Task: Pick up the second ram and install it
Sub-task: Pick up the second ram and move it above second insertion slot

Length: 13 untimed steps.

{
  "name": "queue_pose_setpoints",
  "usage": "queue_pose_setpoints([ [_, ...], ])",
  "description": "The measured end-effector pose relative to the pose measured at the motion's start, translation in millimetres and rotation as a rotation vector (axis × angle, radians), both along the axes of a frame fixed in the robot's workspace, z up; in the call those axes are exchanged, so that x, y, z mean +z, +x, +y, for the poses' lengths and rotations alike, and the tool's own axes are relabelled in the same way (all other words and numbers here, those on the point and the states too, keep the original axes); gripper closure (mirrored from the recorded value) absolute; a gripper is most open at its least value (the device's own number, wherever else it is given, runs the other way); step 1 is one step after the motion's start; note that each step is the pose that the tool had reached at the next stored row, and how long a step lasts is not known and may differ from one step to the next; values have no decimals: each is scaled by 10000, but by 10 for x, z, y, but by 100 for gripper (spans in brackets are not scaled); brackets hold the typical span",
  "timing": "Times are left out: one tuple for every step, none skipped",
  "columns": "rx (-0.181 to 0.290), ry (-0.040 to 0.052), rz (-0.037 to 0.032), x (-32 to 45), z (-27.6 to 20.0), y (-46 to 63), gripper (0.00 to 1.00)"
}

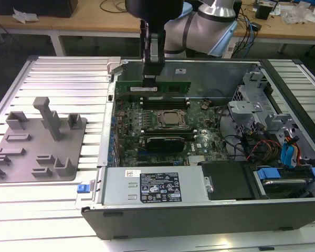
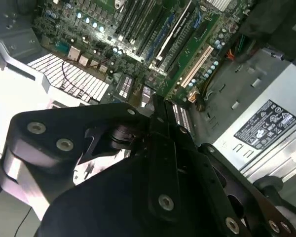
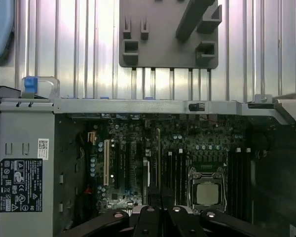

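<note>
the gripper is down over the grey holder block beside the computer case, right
No. In the exterior view the gripper is up above the open computer case, holding a memory stick; the grey holder block lies apart.

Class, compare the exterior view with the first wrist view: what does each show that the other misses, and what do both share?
Exterior view, not first wrist: the drive cage with blue tabs and the wooden bench. First wrist, not exterior: the white expansion slot. Both: gripper, processor, power supply, grey holder plate.
</note>
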State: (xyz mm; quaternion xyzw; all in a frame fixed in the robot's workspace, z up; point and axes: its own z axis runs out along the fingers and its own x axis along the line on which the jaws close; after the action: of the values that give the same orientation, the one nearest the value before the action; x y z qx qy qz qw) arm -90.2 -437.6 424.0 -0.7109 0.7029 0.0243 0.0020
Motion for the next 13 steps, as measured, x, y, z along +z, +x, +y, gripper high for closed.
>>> queue_pose_setpoints([
  [43, 1, 8, -38, 41, 26, 91],
  [72, 1, 12, -64, 73, 43, 91],
  [98, 1, 15, -93, 107, 64, 91],
  [129, 0, 19, -130, 154, 93, 91],
  [163, 2, 20, -164, 201, 117, 91],
  [188, 1, 22, -187, 231, 140, 91],
  [203, 1, 23, -204, 247, 156, 91],
  [213, 1, 23, -217, 259, 168, 91],
  [232, 2, 25, -242, 281, 190, 91],
  [246, 0, 28, -261, 299, 214, 91],
  [254, 1, 29, -272, 311, 235, 91],
  [257, 2, 28, -277, 315, 248, 91],
  [260, 2, 29, -279, 317, 257, 91],
])
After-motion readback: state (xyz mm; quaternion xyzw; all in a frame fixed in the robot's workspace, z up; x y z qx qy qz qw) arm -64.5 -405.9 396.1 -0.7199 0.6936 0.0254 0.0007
